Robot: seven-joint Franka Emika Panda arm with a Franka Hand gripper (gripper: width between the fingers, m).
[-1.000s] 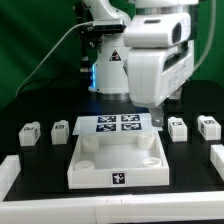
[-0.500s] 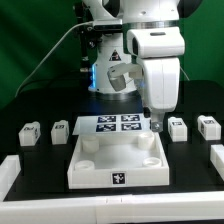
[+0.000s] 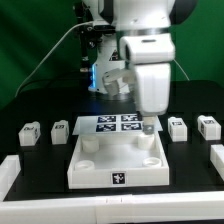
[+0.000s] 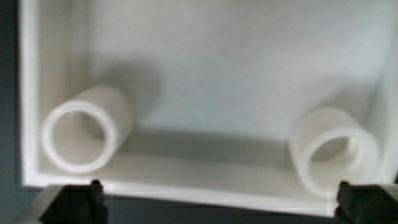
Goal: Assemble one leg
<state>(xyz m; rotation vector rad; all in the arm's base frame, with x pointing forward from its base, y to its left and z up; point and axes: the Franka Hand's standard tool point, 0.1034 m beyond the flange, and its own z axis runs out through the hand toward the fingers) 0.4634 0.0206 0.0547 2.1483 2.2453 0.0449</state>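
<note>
Four legs, small white tagged blocks, lie on the black table: two on the exterior view's left point(image 3: 29, 132) point(image 3: 60, 129) and two on its right point(image 3: 178, 128) point(image 3: 208, 126). My gripper point(image 3: 148, 127) hangs over the right edge of the large white slab point(image 3: 117, 160), between the two pairs and touching none of them. In the wrist view the gripper point(image 4: 224, 202) is open and empty, with dark fingertips point(image 4: 75, 200) wide apart. Below it are the slab's inside and two round sockets point(image 4: 86, 128) point(image 4: 338, 150). No leg shows in the wrist view.
The marker board point(image 3: 112, 124) lies flat behind the slab, partly hidden behind the gripper. White bars stand at the left point(image 3: 8, 170) and right point(image 3: 217, 158) table edges and along the front point(image 3: 110, 205). The robot base and cables are at the back.
The arm has swung toward the exterior view's left, from above the marker board's right edge to over the slab's right edge. The legs and slab have not moved.
</note>
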